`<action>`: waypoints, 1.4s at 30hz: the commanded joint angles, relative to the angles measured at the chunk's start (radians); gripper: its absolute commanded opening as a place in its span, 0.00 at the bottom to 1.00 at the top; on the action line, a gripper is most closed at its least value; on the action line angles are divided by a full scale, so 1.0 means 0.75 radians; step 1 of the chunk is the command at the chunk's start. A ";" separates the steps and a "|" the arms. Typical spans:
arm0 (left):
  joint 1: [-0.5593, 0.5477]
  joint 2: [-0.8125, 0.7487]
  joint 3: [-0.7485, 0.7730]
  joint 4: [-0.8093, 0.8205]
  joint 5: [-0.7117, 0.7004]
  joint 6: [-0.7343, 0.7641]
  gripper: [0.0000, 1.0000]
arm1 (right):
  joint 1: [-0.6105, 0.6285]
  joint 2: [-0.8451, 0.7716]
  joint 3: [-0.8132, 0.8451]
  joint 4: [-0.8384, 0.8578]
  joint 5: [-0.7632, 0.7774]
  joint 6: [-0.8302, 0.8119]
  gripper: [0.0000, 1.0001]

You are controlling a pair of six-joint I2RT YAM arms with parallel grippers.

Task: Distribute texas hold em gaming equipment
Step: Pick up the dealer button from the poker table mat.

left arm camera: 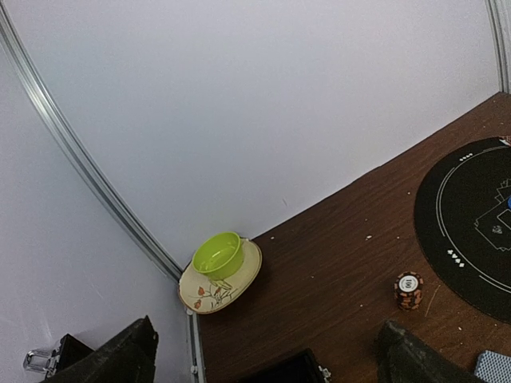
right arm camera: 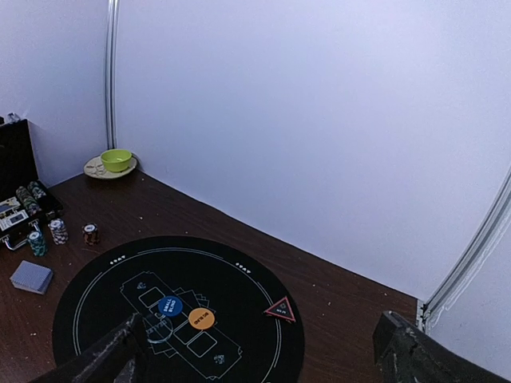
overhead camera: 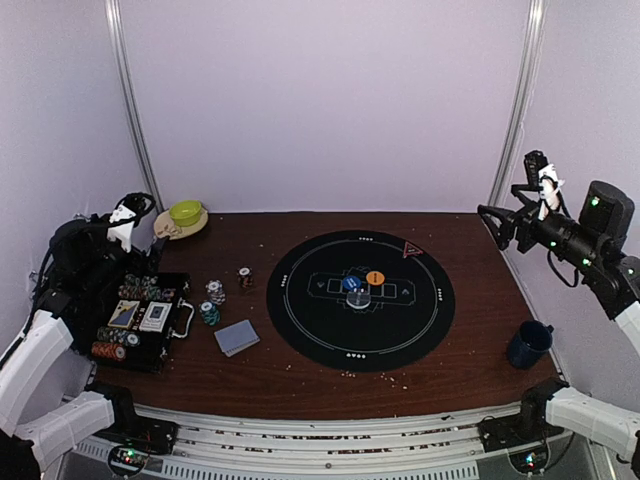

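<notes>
At the centre of a round black mat (overhead camera: 300,330), an orange button disc (overhead camera: 375,278) and a blue button disc (overhead camera: 351,283) are lying side by side. A third disc (overhead camera: 359,298), its colour hard to read, is sitting just in front of the blue one. Left of the mat, on bare wood, three short piles are standing apart from one another: a white stack (overhead camera: 215,291), a teal stack (overhead camera: 209,313) nearer the arms, and a reddish-brown stack (overhead camera: 245,278) closest to the mat. A deck of cards (overhead camera: 237,337) is lying grey-blue back up just in front of the teal stack. More chips (overhead camera: 108,350) and cards (overhead camera: 155,316) are resting in the open black chip case (overhead camera: 150,358) at the left edge of the tabletop (overhead camera: 300,385). A small red triangular marker (overhead camera: 411,249) is sitting on the mat's far right rim. A green bowl (overhead camera: 186,211) is standing on a cream plate (overhead camera: 165,230) in the far left corner, and a dark blue mug (overhead camera: 528,344) is standing near the right edge. Both arms are hanging raised at the sides. The left hand (left arm camera: 267,331) is hovering near the case with its fingers spread wide, holding nothing. The right hand (right arm camera: 262,323) is hovering above the far right corner, likewise spread wide and empty.
</notes>
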 commanded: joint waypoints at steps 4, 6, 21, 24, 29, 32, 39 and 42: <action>0.014 -0.018 0.042 0.028 -0.022 -0.005 0.98 | 0.021 0.085 -0.084 -0.007 -0.014 -0.316 1.00; 0.014 -0.015 0.044 0.026 -0.019 -0.004 0.98 | 0.023 0.104 -0.100 -0.002 -0.032 -0.346 1.00; 0.015 0.036 0.042 -0.023 0.047 0.085 0.98 | 0.050 0.455 0.088 -0.094 0.150 -0.306 1.00; 0.015 0.041 0.038 -0.032 0.070 0.102 0.98 | 0.077 0.543 0.134 -0.109 0.241 -0.302 1.00; 0.013 0.035 0.033 -0.051 0.113 0.122 0.98 | 0.157 0.615 0.142 -0.098 0.310 -0.315 1.00; 0.014 0.031 0.026 -0.056 0.144 0.135 0.98 | 0.222 0.630 0.105 -0.089 0.357 -0.357 1.00; 0.013 0.037 0.025 -0.071 0.175 0.146 0.98 | 0.300 0.715 0.107 -0.109 0.417 -0.382 1.00; 0.015 0.039 0.024 -0.076 0.189 0.154 0.98 | 0.320 0.760 0.132 -0.137 0.421 -0.393 1.00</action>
